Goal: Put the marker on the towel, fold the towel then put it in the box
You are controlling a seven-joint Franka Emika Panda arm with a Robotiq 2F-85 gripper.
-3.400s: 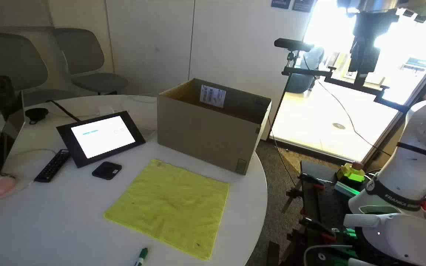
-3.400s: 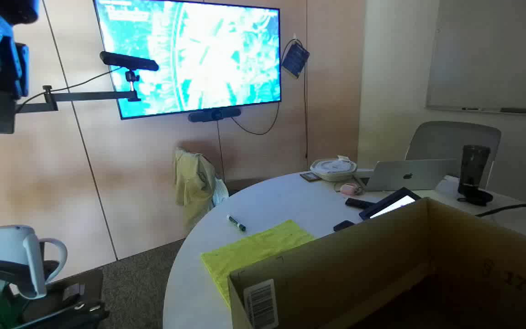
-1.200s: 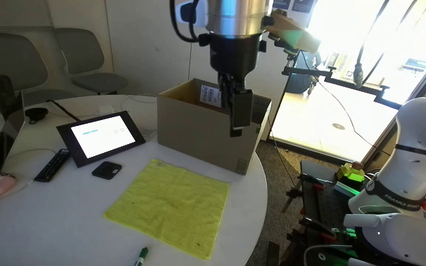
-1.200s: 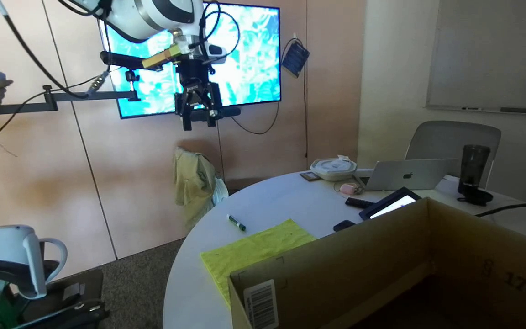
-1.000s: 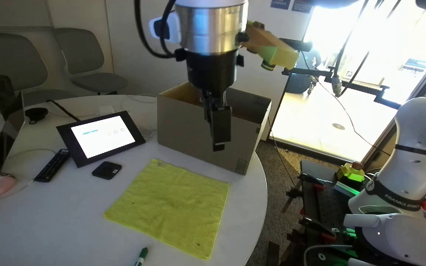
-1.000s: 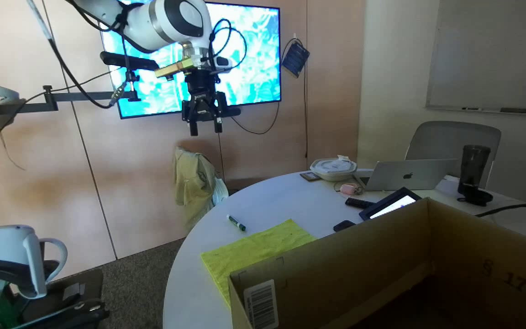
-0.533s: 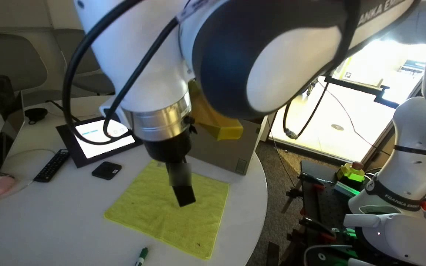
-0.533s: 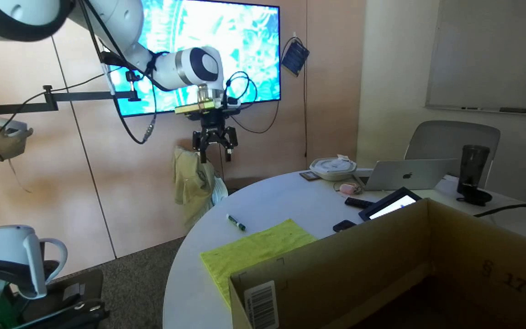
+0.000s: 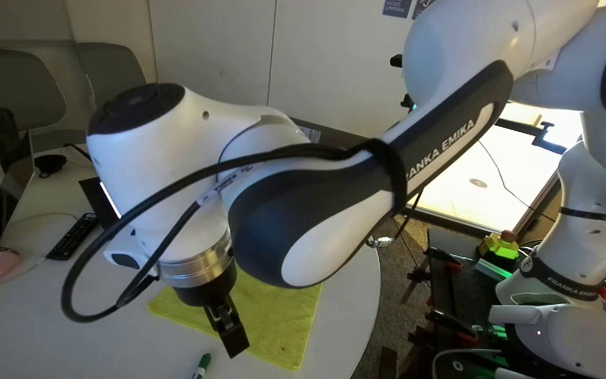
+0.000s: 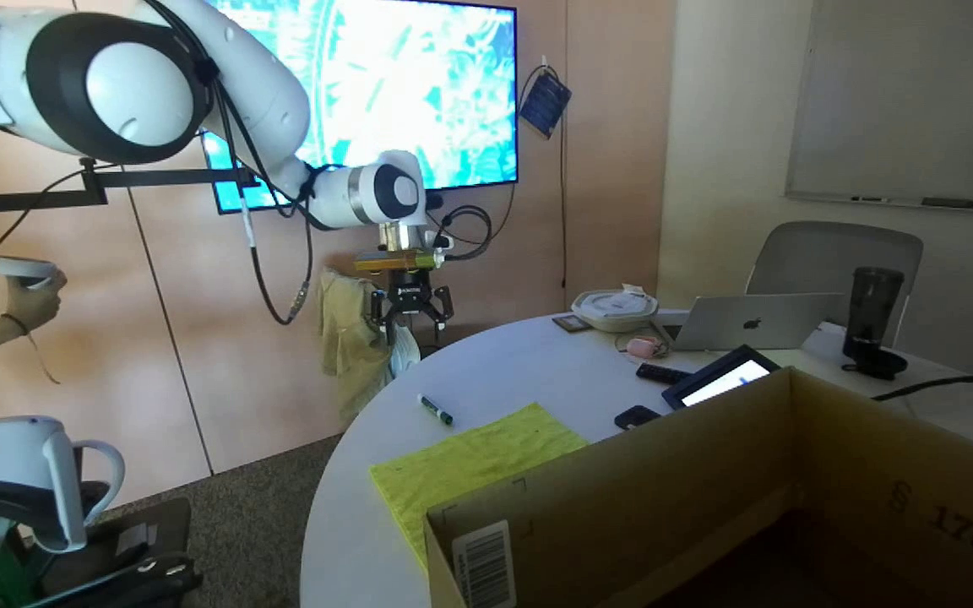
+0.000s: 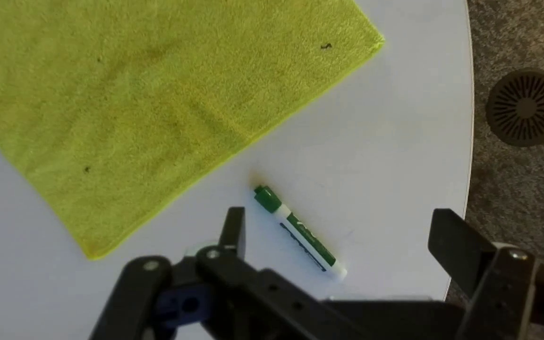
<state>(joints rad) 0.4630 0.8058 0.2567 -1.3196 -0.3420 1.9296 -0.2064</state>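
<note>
On the white counter (image 11: pixel 395 137), a green-capped marker (image 11: pixel 304 237) is framed in the wrist view by the wide-spread claw (image 11: pixel 338 222); toward the marker's eleven o'clock, a yellow towel (image 11: pixel 158 104) is laid out near the cardboard box (image 10: pixel 689 473).

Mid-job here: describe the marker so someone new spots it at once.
On the white table, find the yellow-green towel. Just off its side opposite the box, not touching it, lies the marker. It is slim, green-capped, with a white-and-green body, unlike the black remote.
</note>
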